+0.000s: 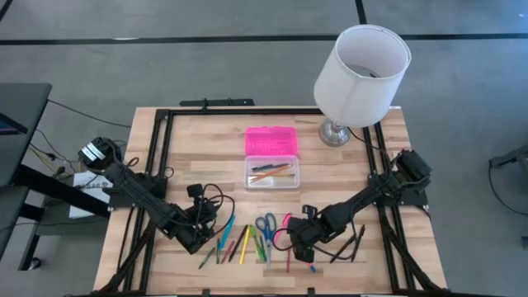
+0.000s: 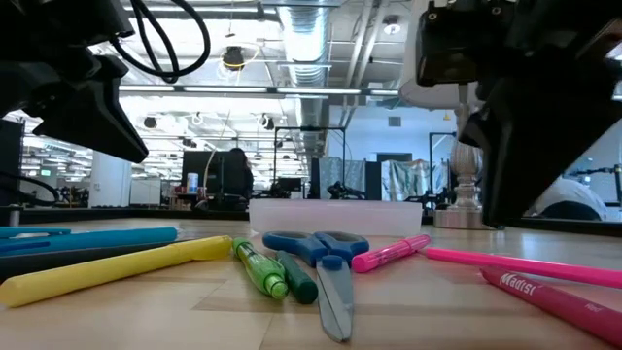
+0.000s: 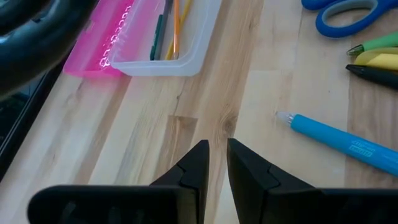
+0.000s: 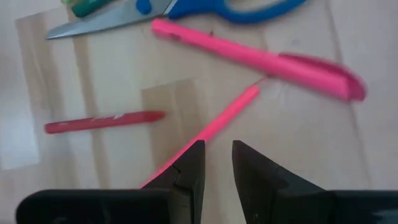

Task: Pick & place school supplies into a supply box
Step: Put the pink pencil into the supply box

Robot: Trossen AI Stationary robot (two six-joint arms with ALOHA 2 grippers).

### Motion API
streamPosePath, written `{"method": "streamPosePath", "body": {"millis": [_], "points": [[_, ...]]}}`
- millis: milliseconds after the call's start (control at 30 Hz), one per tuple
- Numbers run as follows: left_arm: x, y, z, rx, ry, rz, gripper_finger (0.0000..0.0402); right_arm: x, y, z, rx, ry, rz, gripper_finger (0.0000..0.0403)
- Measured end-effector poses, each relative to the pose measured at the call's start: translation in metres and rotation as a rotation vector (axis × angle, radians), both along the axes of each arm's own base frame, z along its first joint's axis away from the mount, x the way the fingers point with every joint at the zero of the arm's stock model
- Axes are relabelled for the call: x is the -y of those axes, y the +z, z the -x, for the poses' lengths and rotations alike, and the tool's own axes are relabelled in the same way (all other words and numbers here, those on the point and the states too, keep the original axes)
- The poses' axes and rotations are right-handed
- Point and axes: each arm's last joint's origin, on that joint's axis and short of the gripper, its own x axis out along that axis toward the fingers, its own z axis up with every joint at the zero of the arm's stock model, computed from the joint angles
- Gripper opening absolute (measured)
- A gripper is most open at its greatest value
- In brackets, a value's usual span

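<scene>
The supply box (image 1: 272,173) is a clear tray with a pink lid (image 1: 271,140) lying open behind it, and a few pencils lie inside. The school supplies lie in a row near the table's front edge: coloured pens (image 1: 239,243), blue-handled scissors (image 1: 266,224) and pink pens (image 1: 287,235). My left gripper (image 3: 217,152) hovers over bare wood at the row's left end, its fingers a narrow gap apart, beside a blue pen (image 3: 342,140). My right gripper (image 4: 217,152) hovers open above a thin pink pencil (image 4: 217,121), which runs under one fingertip.
A white-shaded lamp (image 1: 360,74) stands at the table's far right corner. A red pencil (image 4: 102,121) and a thick pink marker (image 4: 261,59) lie near my right gripper. Dark pens (image 1: 351,246) lie to its right. Bare wood lies between the box and the row of supplies.
</scene>
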Motion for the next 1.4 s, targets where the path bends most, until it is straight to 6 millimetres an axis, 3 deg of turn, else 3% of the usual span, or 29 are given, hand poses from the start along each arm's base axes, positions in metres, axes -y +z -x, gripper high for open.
{"method": "streamPosePath", "body": {"millis": [733, 933, 1400], "points": [[0.000, 0.000, 0.000, 0.000, 0.000, 0.000, 0.0053, -0.030, 0.000, 0.017, -0.059, -0.212, -0.188, 0.0072], [0.000, 0.000, 0.000, 0.000, 0.000, 0.000, 0.0053, -0.038, -0.020, 0.016, -0.089, -0.211, -0.176, 0.0072], [0.000, 0.000, 0.000, 0.013, 0.006, -0.018, 0.0053, -0.036, -0.024, 0.019, -0.154, -0.228, -0.150, 0.0069]]}}
